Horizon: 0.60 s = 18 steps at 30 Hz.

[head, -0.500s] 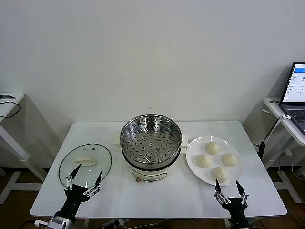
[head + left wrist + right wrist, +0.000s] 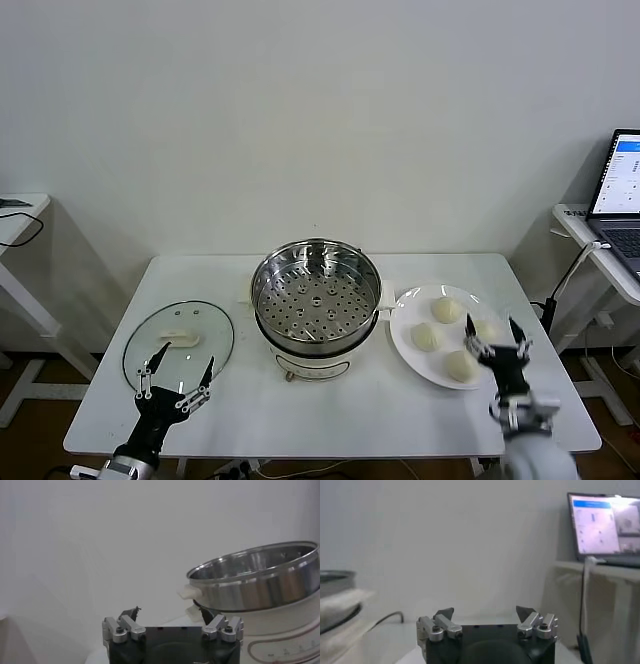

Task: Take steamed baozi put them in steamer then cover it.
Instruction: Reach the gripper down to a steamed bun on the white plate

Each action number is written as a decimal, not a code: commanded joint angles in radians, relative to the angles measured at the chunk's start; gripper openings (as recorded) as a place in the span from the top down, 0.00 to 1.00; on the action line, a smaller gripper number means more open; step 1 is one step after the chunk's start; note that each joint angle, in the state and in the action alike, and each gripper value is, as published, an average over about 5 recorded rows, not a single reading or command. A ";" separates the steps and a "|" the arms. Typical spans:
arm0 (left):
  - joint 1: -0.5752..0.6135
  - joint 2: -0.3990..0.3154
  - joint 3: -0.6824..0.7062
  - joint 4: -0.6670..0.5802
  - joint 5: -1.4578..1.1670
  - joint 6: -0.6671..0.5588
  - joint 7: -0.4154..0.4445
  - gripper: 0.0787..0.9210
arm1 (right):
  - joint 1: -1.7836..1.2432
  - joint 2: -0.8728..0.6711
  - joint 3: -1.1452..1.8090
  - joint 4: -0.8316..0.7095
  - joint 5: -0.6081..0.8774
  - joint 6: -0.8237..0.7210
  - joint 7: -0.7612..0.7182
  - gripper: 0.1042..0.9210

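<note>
Shiny steel, clear glass, and matt white all round you.

Your steamer (image 2: 316, 295) gleams as polished stainless metal, mirror-bright on its wall, with a perforated metal tray inside and a smooth white plastic-looking base. Beside it your cover (image 2: 179, 345) is clear glass, glossy, with a thin metal rim and a smooth white handle. The buns (image 2: 445, 309) look soft, matt and cream-white, pleated on top, sitting on a smooth glossy white plate (image 2: 408, 343). Your table (image 2: 330, 420) is a plain white top with a low sheen. Both the left gripper (image 2: 175, 383) and right gripper (image 2: 499, 339) show matt black bodies with bare brushed-metal finger links.
</note>
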 commanded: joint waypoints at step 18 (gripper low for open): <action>0.011 -0.006 0.001 -0.007 -0.001 -0.003 -0.006 0.12 | 1.168 -0.307 -0.964 -0.761 -0.230 -0.066 -1.253 0.12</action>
